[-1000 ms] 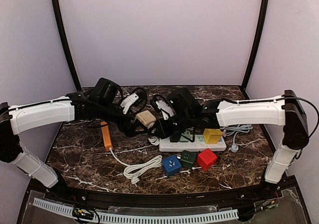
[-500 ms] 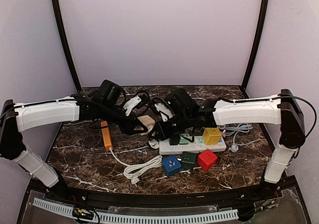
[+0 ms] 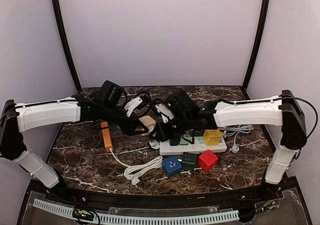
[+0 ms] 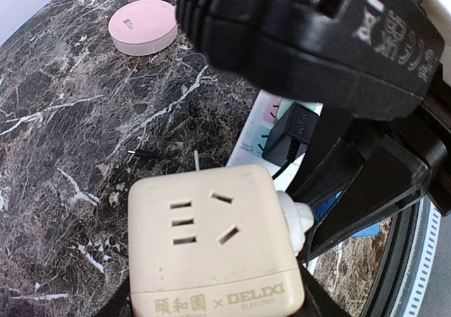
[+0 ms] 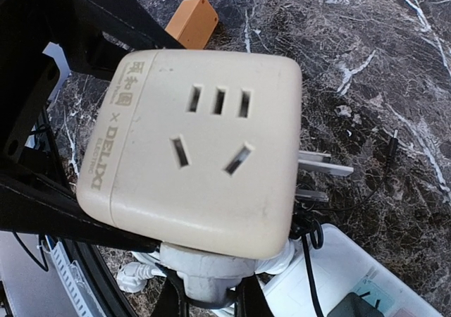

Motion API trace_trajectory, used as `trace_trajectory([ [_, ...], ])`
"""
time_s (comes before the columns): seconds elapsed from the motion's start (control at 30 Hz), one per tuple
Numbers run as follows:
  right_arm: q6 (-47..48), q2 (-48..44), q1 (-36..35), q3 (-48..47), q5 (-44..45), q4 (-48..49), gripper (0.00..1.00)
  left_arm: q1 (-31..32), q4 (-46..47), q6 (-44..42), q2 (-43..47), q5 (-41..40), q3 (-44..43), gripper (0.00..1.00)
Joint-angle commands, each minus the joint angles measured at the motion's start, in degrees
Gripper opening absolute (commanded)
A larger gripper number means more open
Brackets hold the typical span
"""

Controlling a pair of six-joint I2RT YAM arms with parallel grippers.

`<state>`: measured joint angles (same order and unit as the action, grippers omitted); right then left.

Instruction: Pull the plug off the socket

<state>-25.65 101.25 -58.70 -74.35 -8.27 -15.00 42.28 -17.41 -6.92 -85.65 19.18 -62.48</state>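
A cream cube socket [image 3: 146, 121] hangs above the table between the two arms. My left gripper [image 3: 139, 126] is shut on it, with black fingers [image 5: 42, 190] against its sides. A white plug [image 5: 211, 271] sits in one face of the cube [image 5: 197, 148], still seated. My right gripper [image 5: 208, 299] is shut on that plug, and in the left wrist view the plug [image 4: 297, 218] shows at the cube's [image 4: 211, 239] right side. The cube's own metal prongs [image 5: 324, 168] stick out bare.
A white power strip [image 3: 192, 145] lies under the right arm, carrying a yellow cube [image 3: 212, 136] and a black adapter [image 4: 294, 130]. Blue [image 3: 171, 165], green [image 3: 188, 160] and red [image 3: 207, 160] cubes lie in front of it. An orange block [image 3: 106, 136] trails a coiled white cable [image 3: 142, 169]. A pink disc [image 4: 142, 27] lies farther back.
My left gripper has closed on the cream cube socket. Both arms have shifted slightly towards each other. The right gripper has stayed shut on the plug.
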Motion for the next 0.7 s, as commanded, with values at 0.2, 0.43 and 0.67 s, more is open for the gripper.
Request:
trace_trajectory([
  [0.2, -0.07, -6.33, 3.61, 4.06, -8.45, 12.36, 0.00, 1.12, -0.93, -3.88, 1.19, 1.63, 2.09, 0.01],
  [0.43, -0.42, -6.21, 1.28, 2.89, -2.13, 11.52, 0.00, 0.04, -1.48, 0.05, -0.46, -2.27, 0.71, 0.01],
  [0.67, -0.72, -3.48, -5.03, -0.80, 11.01, 11.38, 0.00, -4.61, -0.42, 6.27, -1.63, 0.11, 0.75, 0.01],
])
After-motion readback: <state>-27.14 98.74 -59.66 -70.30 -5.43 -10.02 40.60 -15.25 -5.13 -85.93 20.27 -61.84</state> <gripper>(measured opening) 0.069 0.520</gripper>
